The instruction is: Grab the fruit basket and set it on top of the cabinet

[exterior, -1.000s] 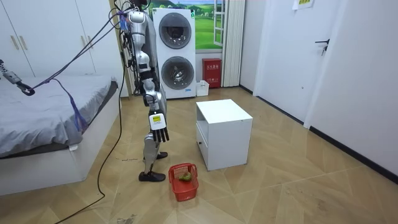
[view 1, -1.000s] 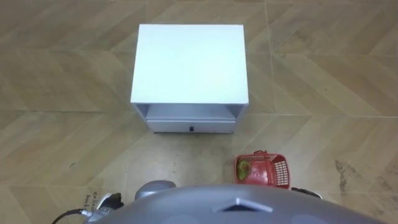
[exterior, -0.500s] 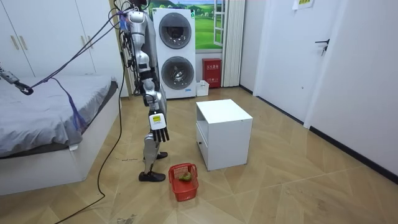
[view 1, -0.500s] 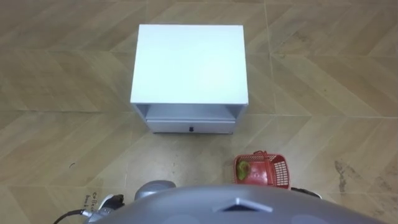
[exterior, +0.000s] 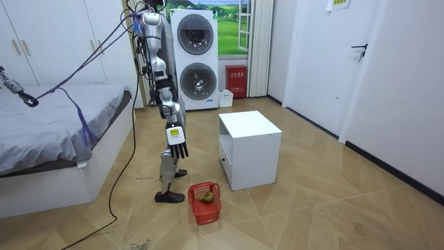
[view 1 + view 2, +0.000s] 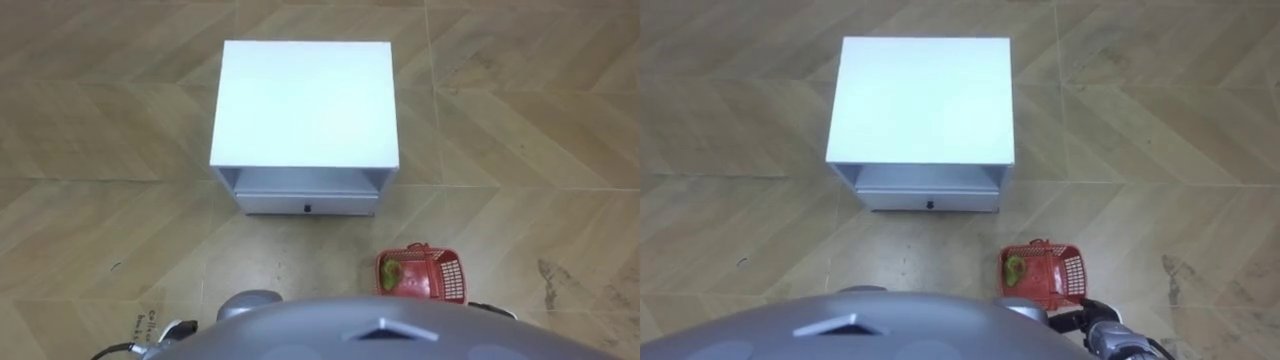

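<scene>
**The basket is down low on the right-hand side**

The red basket sits on the floor in the lower right of the left eye view. A green fruit lies in its left end. The basket's long side runs across the frame, left to right. The white cabinet is higher in the frame, near but not touching.

In the middle left of the room view the robot stands up straight. Its right hand hangs down with straight fingers and holds nothing. The basket is well below that hand and a bit in front. The left hand is in the lower left, far from the basket. I think the right hand is the one to use, and the robot must bend down.
</scene>
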Robot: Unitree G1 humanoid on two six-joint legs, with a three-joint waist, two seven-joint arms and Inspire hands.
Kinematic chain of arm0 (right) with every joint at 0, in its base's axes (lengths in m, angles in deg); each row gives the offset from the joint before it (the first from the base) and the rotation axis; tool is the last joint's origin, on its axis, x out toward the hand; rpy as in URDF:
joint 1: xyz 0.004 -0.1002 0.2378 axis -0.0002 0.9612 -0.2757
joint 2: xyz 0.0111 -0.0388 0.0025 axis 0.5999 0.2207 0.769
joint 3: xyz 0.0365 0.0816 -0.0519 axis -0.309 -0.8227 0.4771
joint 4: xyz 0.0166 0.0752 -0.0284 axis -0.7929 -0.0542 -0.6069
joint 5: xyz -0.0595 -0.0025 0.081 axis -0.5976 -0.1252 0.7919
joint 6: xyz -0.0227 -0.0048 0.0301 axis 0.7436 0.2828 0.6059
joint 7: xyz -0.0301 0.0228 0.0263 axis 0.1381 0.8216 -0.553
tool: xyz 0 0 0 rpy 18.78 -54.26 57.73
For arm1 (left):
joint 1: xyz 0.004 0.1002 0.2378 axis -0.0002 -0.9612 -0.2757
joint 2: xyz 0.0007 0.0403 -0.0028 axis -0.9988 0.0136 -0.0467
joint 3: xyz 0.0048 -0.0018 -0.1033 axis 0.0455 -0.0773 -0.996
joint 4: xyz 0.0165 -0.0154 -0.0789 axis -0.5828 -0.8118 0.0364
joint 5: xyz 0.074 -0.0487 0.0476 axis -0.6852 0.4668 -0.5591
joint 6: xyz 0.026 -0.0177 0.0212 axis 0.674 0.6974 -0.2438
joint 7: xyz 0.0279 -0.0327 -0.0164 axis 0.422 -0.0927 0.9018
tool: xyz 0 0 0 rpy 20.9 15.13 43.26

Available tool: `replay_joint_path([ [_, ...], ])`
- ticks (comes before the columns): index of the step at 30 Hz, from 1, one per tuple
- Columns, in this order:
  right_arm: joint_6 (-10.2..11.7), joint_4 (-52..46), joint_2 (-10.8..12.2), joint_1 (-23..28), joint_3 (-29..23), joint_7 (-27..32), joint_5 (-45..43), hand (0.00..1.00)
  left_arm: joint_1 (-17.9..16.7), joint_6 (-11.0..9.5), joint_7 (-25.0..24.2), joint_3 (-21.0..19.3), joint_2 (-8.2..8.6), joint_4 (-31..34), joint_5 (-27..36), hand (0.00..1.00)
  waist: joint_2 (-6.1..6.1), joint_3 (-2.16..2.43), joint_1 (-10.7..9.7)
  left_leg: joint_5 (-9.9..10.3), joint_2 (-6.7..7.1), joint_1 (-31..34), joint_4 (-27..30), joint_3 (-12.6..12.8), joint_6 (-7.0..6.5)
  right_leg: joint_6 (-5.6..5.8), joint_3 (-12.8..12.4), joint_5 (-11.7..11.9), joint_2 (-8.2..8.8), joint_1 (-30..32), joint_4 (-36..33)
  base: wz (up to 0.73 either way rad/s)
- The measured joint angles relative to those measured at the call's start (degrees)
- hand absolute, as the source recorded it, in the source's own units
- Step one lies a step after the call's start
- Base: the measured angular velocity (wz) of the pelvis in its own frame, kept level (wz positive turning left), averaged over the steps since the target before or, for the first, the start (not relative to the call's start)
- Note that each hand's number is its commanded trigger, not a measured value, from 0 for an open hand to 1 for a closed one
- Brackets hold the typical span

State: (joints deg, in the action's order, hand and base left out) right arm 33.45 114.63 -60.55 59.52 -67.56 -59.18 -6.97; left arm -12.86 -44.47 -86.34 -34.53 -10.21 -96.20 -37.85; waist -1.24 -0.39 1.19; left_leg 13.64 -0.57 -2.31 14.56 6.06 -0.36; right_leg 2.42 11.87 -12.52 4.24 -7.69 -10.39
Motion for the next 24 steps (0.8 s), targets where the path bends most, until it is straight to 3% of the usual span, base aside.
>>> replay_joint_path([
  [6,-0.74,-1.89,-0.52,-0.11,-1.69,0.16,-0.05,0.0,1.19,0.07,-1.25,-0.15,-0.3,0.47,0.0,0.0,0.77,-0.01,-0.96,2.36,-0.81,4.63,5.54,0.06,-0.92,0.13,0.46,-0.08,0.13,3.25,-3.91,0.01],
  [9,-0.67,-2.26,-0.62,-0.31,-2.56,0.87,0.08,0.0,2.87,-0.44,-1.55,-1.25,-0.72,-0.93,0.17,0.0,1.06,-0.13,-0.66,2.72,-0.7,7.33,7.97,1.05,-1.84,0.14,-1.0,-0.07,0.85,7.66,-8.06,-0.19],
  [12,-0.79,-4.29,-0.48,-1.73,-3.42,1.37,-0.65,0.0,4.1,-2.02,-1.61,-3.4,-1.87,-2.46,0.08,0.0,0.79,0.28,-1.12,3.01,-1.02,12.17,10.54,2.2,-3.39,1.09,-2.56,0.46,1.56,13.02,-11.25,-0.21],
  [13,-0.92,-4.67,-0.35,-1.99,-4.41,1.43,-0.65,0.0,4.28,-2.93,-1.55,-4.36,-2.25,-2.76,0.14,0.0,1.1,0.19,-1.45,3.32,-1.45,14.22,12.15,2.98,-4.4,1.56,-2.61,-0.6,2.72,15.48,-16.81,0.22],
  [14,-1.44,-4.72,-0.34,-1.63,-5.25,1.66,-0.5,0.0,4.38,-3.52,-1.55,-4.54,-2.67,-3.41,0.08,0.0,0.95,0.18,-2.1,4.06,-1.07,15.6,14.49,3.21,-5.23,1.77,-2.55,-1.95,4.38,17.31,-27.78,0.4],
  [15,-1.83,-4.87,-0.36,-1.53,-5.23,1.88,-0.47,0.0,4.45,-3.67,-1.56,-4.49,-3.0,-3.64,0.15,0.0,0.58,0.21,-2.39,4.48,-0.59,16.26,15.61,3.37,-5.62,1.67,-3.19,-2.12,5.34,17.74,-33.76,0.47],
  [16,-2.03,-5.35,-0.33,-1.86,-5.08,1.9,-0.45,0.0,5.06,-3.76,-1.59,-4.46,-3.58,-3.79,0.66,0.0,-0.47,0.34,-1.9,5.15,0.47,18.27,17.9,3.96,-6.3,1.43,-4.8,-2.08,7.03,18.2,-43.7,0.17],
  [17,-2.04,-5.4,-0.39,-3.25,-4.66,1.89,-0.87,0.0,5.38,-3.79,-1.55,-4.45,-4.09,-4.01,1.66,0.0,-1.0,0.54,-0.79,6.29,0.54,21.81,21.61,4.76,-6.69,1.41,-6.47,-1.73,7.88,18.26,-50.53,0.0],
  [18,-2.05,-5.39,-0.57,-3.86,-3.83,2.0,-1.27,0.0,5.79,-3.86,-1.47,-4.44,-4.32,-4.1,2.68,0.0,-1.33,0.78,-0.46,7.04,0.46,23.77,24.23,4.77,-6.95,1.22,-7.22,-1.42,7.92,18.03,-52.71,-0.12],
  [19,-2.01,-5.37,-0.67,-5.38,-3.53,1.81,-1.25,0.0,6.82,-3.91,-1.38,-4.34,-5.06,-4.22,5.25,0.0,-1.52,0.56,0.15,8.76,0.41,28.57,29.76,4.62,-7.24,0.7,-8.27,-0.67,8.26,17.31,-55.78,-0.08],
  [21,-1.46,-5.13,-0.22,-8.14,-3.48,1.36,-1.08,0.0,7.72,-4.06,-0.95,-4.4,-6.22,-4.9,8.12,0.0,-2.19,0.1,0.75,11.51,0.43,36.45,39.52,4.14,-7.46,0.87,-10.37,-0.93,8.75,17.16,-58.75,-0.06],
  [22,-0.55,-4.19,-0.04,-10.21,-2.86,0.94,-0.14,0.0,8.96,-4.07,0.12,-4.25,-6.42,-6.02,9.46,0.0,-2.2,-0.06,0.51,13.27,1.34,41.98,46.58,2.44,-7.32,1.87,-12.08,-2.23,8.76,17.17,-59.61,0.09],
  [23,0.63,-3.53,-0.21,-11.52,-1.87,0.37,1.24,0.0,10.97,-4.16,1.06,-3.45,-6.41,-7.17,11.1,0.0,-2.0,-0.48,0.27,15.08,2.87,47.11,53.96,0.37,-6.94,2.67,-13.26,-8.12,8.69,17.53,-62.35,0.23],
  [24,0.98,-3.34,-0.34,-11.94,-1.81,-0.03,2.06,0.0,12.26,-4.29,1.4,-2.91,-6.34,-7.88,11.67,0.0,-1.66,-0.81,0.16,15.9,3.79,49.63,57.47,-0.53,-6.75,2.86,-13.3,-12.27,8.65,17.82,-64.84,0.49],
])
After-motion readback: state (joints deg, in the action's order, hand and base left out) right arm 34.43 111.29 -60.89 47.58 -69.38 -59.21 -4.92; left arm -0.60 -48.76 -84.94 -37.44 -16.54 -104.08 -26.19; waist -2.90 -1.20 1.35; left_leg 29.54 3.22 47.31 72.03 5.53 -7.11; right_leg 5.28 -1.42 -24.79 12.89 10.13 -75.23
